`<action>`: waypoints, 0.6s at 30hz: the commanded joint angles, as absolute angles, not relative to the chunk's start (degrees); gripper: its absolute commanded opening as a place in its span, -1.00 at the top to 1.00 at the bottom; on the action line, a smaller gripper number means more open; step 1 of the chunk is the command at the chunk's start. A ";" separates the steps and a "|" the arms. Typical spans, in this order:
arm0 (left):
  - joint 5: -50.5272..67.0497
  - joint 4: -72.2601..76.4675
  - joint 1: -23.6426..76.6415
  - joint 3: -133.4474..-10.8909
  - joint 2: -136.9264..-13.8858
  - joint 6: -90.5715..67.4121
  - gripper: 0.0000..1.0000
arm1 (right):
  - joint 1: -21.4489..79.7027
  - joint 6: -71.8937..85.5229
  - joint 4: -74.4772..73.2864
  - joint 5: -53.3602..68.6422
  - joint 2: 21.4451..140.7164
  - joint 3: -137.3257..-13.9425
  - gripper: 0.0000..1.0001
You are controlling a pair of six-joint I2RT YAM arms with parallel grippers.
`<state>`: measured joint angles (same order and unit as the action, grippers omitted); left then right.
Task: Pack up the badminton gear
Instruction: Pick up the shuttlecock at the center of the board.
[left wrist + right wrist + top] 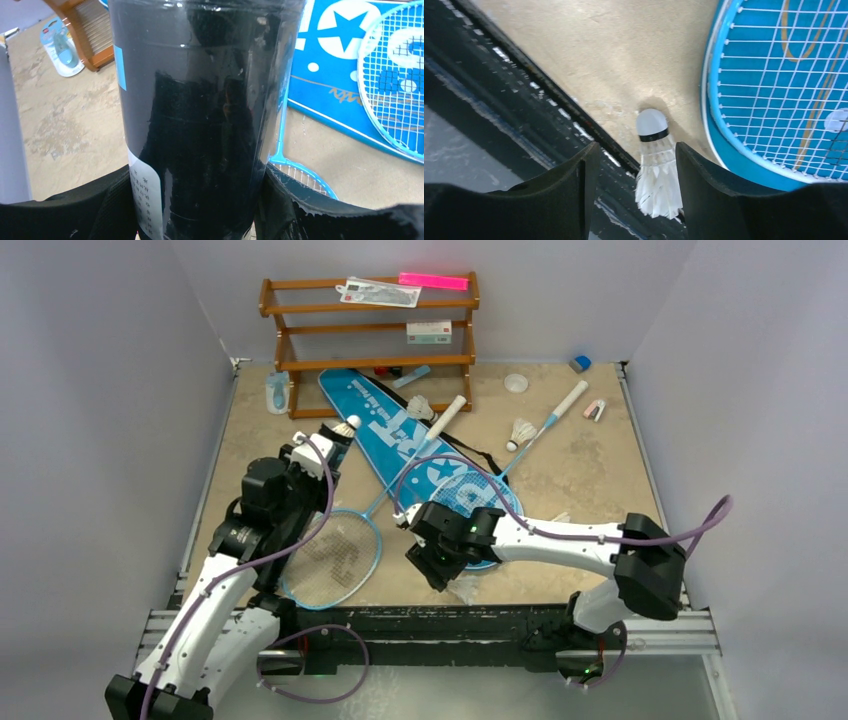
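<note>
My left gripper point(318, 455) point(196, 172) is shut on the black cylinder tube point(335, 437) point(200, 100), holding it off the table at the left. My right gripper point(450, 580) point(636, 147) is open at the near table edge. A white feather shuttlecock point(655, 165) lies on the table below its fingers, touching neither. The blue SPORT bag point(400, 435) point(330, 65) lies mid-table. One light-blue racket point(465, 490) rests with its head on the bag. The other racket point(335, 555) lies left of it. Two more shuttlecocks point(420, 407) point(522, 430) sit further back.
A brown wooden rack point(370, 330) stands at the back with a pale-blue bottle point(277, 393) to its left. A white disc point(515, 382), a small blue object point(580, 363) and a pink-white clip point(595, 410) lie back right. A black rail point(450, 620) runs along the near edge.
</note>
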<state>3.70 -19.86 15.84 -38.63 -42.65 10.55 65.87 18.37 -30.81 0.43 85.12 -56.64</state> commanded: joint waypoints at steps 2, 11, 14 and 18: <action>0.14 -15.41 15.21 -39.15 -40.19 8.09 0.16 | 66.25 16.83 -34.61 -5.10 89.18 -60.76 -0.20; -0.50 -15.24 15.12 -38.85 -39.40 8.17 0.16 | 71.17 12.27 -41.89 -12.50 99.04 -67.04 -0.20; -1.49 -15.03 15.12 -38.63 -38.99 8.18 0.16 | 71.28 12.34 -42.94 -11.54 101.74 -67.74 -0.17; -1.58 -14.92 15.03 -38.58 -38.78 8.30 0.16 | 71.39 11.94 -42.73 -9.66 102.52 -67.51 -0.16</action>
